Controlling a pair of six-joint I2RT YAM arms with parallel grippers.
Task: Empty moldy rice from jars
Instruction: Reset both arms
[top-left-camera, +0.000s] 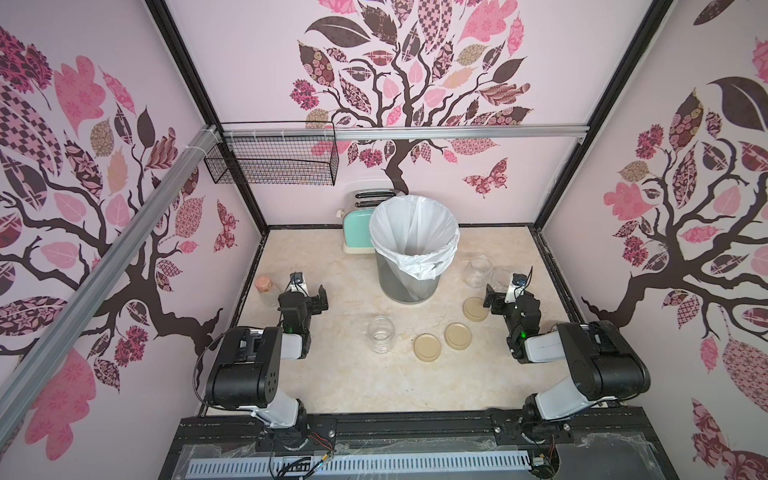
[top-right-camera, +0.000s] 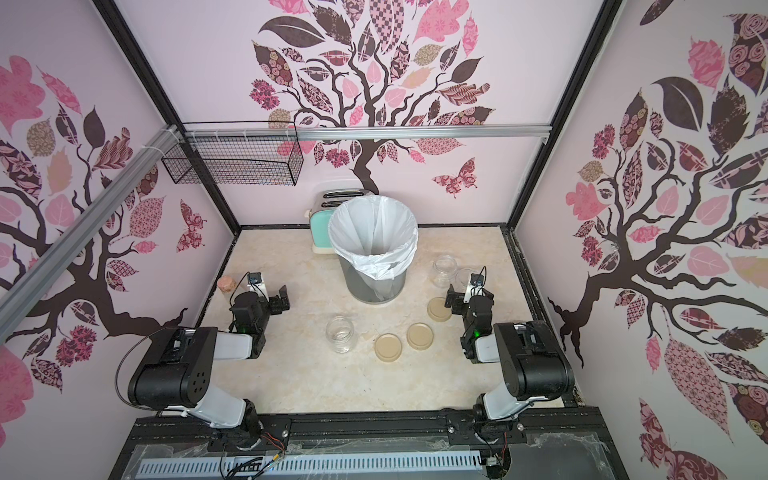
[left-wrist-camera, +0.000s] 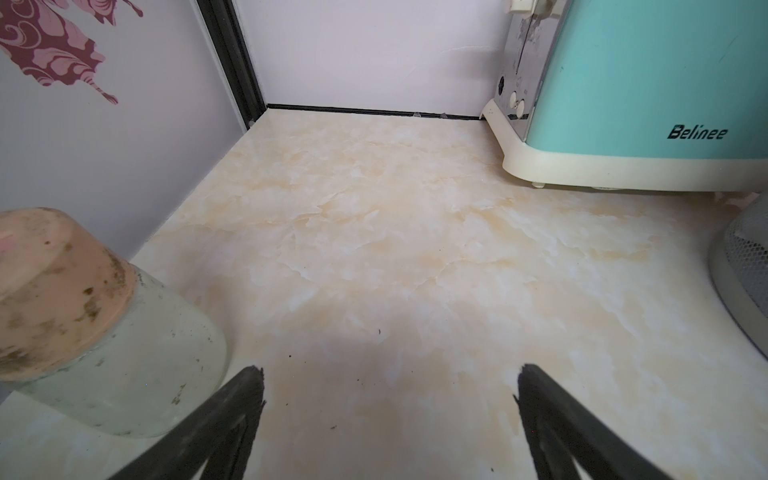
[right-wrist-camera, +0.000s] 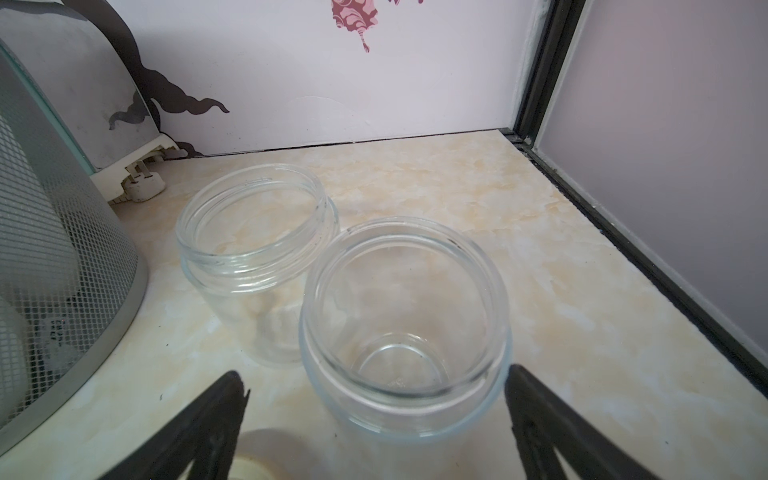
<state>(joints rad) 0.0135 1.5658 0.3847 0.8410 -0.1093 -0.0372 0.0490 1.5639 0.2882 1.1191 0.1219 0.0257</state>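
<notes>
Right gripper (right-wrist-camera: 377, 380) jaws wide, empty, nearest glass jar (right-wrist-camera: 405, 328) just ahead. Jar looks emptied: back straight out, avoid clipping rim or neighbouring jar (right-wrist-camera: 253, 232). Left gripper (left-wrist-camera: 390, 374) apart, empty.

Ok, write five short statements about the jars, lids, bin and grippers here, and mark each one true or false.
1. All three glass jars stand upright with their lids off. True.
2. The jar nearest the right gripper holds rice. False: it is empty.
3. Three beige lids lie flat on the table. True.
4. The left gripper is shut on the cork-topped bottle. False: it is open, and the bottle stands off to one side, not between its fingers.
5. The mesh bin has no liner. False: a white plastic bag lines it.
</notes>
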